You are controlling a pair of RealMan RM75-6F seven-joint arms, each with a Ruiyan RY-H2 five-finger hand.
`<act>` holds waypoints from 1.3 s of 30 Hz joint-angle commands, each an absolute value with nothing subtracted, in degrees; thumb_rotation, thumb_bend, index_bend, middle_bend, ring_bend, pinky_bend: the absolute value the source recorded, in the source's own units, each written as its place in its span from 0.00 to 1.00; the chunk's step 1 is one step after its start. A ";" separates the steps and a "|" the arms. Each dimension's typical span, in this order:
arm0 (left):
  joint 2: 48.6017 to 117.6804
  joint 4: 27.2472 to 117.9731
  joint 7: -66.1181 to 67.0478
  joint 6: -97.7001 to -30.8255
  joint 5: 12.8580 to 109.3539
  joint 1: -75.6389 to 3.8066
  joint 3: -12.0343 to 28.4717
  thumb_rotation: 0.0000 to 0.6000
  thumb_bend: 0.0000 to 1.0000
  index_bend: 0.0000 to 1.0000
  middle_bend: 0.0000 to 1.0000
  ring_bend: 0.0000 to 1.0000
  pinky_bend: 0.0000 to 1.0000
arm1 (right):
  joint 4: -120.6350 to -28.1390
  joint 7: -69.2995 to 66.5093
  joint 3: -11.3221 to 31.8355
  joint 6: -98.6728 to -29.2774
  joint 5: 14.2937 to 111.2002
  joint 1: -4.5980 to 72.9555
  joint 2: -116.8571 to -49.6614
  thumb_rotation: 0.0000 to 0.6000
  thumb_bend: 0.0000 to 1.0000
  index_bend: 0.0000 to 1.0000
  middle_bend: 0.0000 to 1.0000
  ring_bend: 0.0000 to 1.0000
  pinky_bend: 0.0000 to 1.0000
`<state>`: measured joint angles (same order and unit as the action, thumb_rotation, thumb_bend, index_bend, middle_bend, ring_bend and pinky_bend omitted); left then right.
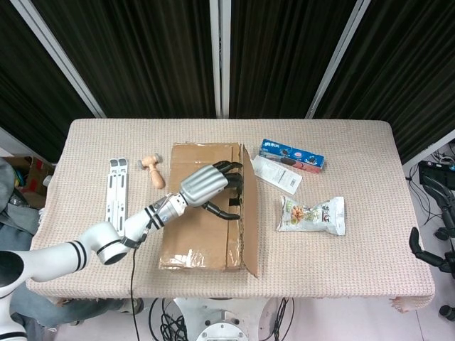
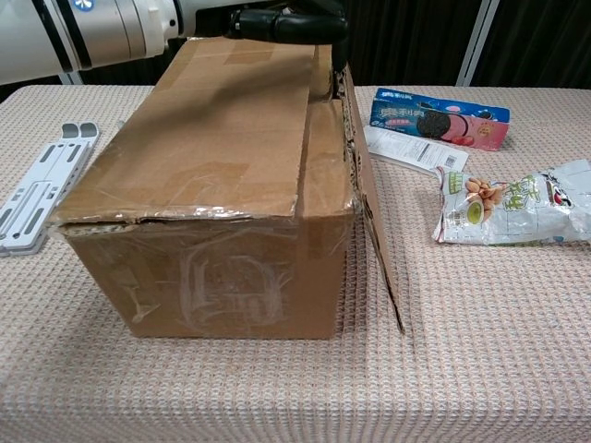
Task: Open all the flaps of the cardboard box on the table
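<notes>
box: cardboard box (image 1: 206, 206) sits mid-counter, slightly left of centre; brown, creased, old clear tape on top and on the front face. No print readable on it.
flaps: right-side flap (image 1: 249, 213) is folded out and hangs down the box's right wall; the wide top flap (image 2: 212, 120) lies flat, closed.
left robot hand: left robot hand (image 1: 212, 186) is over the far part of the box top, dark fingers (image 1: 231, 170) apart and curled down at the seam near the right edge. Holds nothing that I can see; contact with the cardboard can't be confirmed. Chest view only catches it at the top edge of frame.
right robot hand: right robot hand (image 1: 426, 250) is off the counter's right edge, dark fingers and thumb visible; can't tell its state.
labels: blue cookie pack (image 2: 439, 118) far right of box, picture of dark sandwich cookies, white lettering too small to read. White card (image 2: 416, 149) just in front of it, barcode visible, text unreadable. Snack bag (image 2: 512, 208), silver-green with nuts pictured, print illegible.
other items: white folding stand (image 1: 115, 195) left of box; small wooden piece (image 1: 153, 170) between the stand and the box.
surface: counter (image 1: 355, 273) covered in beige waffle-weave cloth.
room: black curtains behind with white poles; cables on the floor at the near side.
</notes>
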<state>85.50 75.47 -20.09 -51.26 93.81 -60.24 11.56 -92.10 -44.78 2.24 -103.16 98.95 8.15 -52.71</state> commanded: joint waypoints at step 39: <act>75.59 81.93 -9.23 -54.56 93.92 -61.06 8.06 0.04 0.00 0.60 0.47 0.10 0.18 | -91.52 -46.53 4.55 -101.68 97.63 7.57 -53.71 1.00 0.51 0.00 0.01 0.00 0.00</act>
<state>76.95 80.75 -9.71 -54.87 94.15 -61.10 7.97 -91.48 -46.50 4.54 -101.73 97.59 7.54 -53.70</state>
